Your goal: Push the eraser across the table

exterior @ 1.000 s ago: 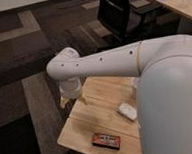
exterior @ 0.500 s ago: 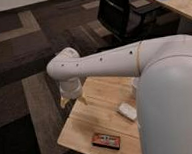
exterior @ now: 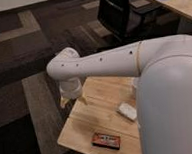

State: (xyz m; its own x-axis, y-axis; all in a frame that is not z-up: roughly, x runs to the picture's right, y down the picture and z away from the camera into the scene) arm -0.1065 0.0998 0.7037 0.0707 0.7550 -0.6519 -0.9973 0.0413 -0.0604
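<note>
The eraser [exterior: 105, 140] lies flat near the worktop's [exterior: 90, 119] front edge, orange label up. The gripper [exterior: 72, 99] hangs over the far left edge, well apart from it; its jaws are part open, and nothing is seen in them. A white block [exterior: 126, 111] lies between the eraser and the arm [exterior: 103, 63]. Beyond are a black chair [exterior: 117, 12] and a pale desk [exterior: 177, 7].
</note>
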